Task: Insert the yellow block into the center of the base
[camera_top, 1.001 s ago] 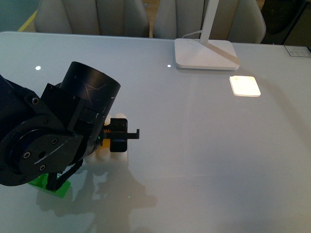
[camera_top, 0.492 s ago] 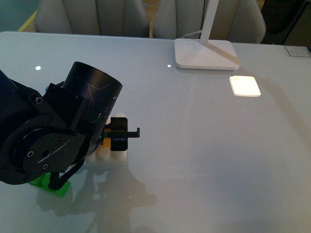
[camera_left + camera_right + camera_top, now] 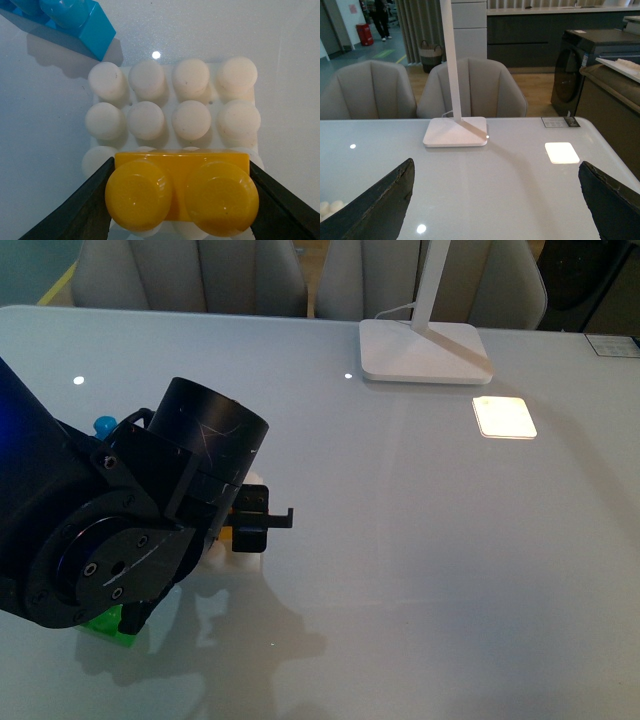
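Observation:
The yellow block, glossy with two round studs, sits between the black fingers of my left gripper, which is shut on it. Under it lies the white base. Two rows of the base's studs show in full beyond the block, and the rows beneath are mostly hidden. I cannot tell whether block and base touch. In the front view the left gripper hangs over the base, with the arm covering most of it. My right gripper is open above bare table.
A blue brick lies just beyond one corner of the base, also seen as the blue brick behind the left arm. A green brick sits under the arm. The white lamp foot and a bright light patch are at the back right.
In the front view the left arm has shifted slightly right and toward the camera with the block. The blue brick has come into sight behind it.

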Controlling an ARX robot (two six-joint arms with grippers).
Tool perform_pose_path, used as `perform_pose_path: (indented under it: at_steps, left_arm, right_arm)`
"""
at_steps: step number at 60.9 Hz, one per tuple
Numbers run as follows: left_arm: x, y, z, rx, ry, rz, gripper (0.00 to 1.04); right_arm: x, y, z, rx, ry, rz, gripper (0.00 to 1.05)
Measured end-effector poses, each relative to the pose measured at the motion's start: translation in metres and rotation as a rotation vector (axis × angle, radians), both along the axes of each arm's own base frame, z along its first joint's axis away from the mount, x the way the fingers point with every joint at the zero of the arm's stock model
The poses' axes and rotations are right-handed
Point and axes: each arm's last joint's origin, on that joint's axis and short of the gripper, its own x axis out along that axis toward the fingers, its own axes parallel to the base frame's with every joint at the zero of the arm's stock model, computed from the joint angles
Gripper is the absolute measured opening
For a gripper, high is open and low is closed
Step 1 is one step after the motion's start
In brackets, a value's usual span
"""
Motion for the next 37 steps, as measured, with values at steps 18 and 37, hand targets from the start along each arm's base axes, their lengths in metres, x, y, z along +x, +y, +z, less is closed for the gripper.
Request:
perform_pose_path:
  at_steps: [18, 37]
  left_arm:
    - [0.0020, -0.0017, -0.0022, 0.022, 0.012, -0.007, 0.63]
    - [0.0075, 0.0032, -0.0006, 0.067, 0.029, -0.036, 0.63]
  right_arm:
    - [0.0000, 0.0000, 0.0000, 0.000, 0.000, 0.000, 0.96]
    - [0.0000, 0.0000, 0.0000, 0.000, 0.000, 0.000, 0.96]
